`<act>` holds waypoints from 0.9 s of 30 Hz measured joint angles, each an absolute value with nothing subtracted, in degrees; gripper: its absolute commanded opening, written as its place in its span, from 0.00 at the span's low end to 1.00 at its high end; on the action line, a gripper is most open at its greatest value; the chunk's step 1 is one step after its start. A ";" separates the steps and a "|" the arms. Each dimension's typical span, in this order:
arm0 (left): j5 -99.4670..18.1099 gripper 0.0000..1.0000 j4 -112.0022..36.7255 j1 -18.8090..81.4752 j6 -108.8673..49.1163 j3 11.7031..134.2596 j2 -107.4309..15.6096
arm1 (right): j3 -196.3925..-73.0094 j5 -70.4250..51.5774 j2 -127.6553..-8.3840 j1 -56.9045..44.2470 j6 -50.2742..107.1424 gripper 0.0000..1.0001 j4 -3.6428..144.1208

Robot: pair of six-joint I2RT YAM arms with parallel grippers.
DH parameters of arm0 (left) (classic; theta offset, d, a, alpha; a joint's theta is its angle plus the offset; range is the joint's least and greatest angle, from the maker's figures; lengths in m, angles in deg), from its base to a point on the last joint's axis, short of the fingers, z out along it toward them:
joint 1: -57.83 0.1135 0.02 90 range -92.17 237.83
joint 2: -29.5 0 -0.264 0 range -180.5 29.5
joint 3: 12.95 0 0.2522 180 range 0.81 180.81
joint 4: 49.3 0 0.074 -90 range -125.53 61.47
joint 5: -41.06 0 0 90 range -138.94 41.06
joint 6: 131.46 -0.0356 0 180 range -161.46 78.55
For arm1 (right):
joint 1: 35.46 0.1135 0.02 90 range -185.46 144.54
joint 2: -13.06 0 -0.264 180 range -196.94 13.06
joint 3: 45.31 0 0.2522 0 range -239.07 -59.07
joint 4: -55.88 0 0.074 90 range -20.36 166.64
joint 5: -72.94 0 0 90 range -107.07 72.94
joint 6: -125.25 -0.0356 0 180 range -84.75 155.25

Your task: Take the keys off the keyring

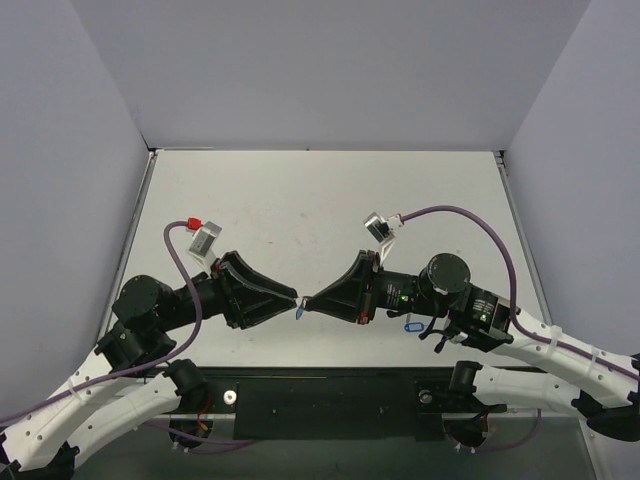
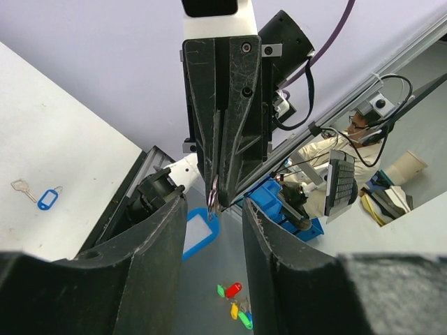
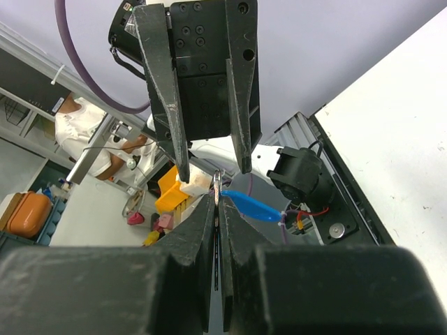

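Right end effector [image 1: 308, 304] tight on keyring [image 2: 200, 236]

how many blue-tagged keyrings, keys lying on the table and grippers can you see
blue-tagged keyrings: 2, the held keyring in the right gripper, the loose keyring on the table
keys lying on the table: 1, the silvery key
grippers: 2, counting the left gripper
total: 5

my left end effector [image 1: 297, 300] and right end effector [image 1: 309, 304] meet tip to tip above the near middle of the worktop [image 1: 320, 200], the keyring [image 3: 248, 206] between them. a key [image 2: 21, 187] and second tag [image 2: 47, 199] lie on it beside my right arm [image 1: 470, 302].
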State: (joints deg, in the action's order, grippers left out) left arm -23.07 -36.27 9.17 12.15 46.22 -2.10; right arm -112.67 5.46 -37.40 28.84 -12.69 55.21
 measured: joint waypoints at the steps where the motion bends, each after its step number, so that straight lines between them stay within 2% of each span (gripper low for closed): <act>1: -23.03 0.45 -36.42 9.17 12.17 46.20 -2.16 | -112.67 5.48 -37.50 28.84 -12.69 0.00 55.21; 3: -22.85 0.43 -36.84 9.17 12.19 46.20 -2.32 | -112.69 5.48 -37.66 28.84 -12.69 0.00 55.21; 12: -22.29 0.20 -38.10 9.12 12.43 45.39 -2.65 | -112.80 5.48 -38.05 29.08 -12.67 0.00 55.19; 16: -22.15 0.06 -38.47 9.06 12.54 45.30 -2.89 | -112.98 5.48 -38.10 29.10 -12.67 0.00 55.12; 17: -22.09 0.00 -38.58 8.93 12.56 45.28 -2.89 | -112.98 5.48 -38.10 29.10 -12.69 0.00 55.12; 27: -25.85 0.00 -39.92 8.29 15.84 43.86 -2.67 | -113.09 4.13 -38.10 29.08 -12.19 0.00 55.29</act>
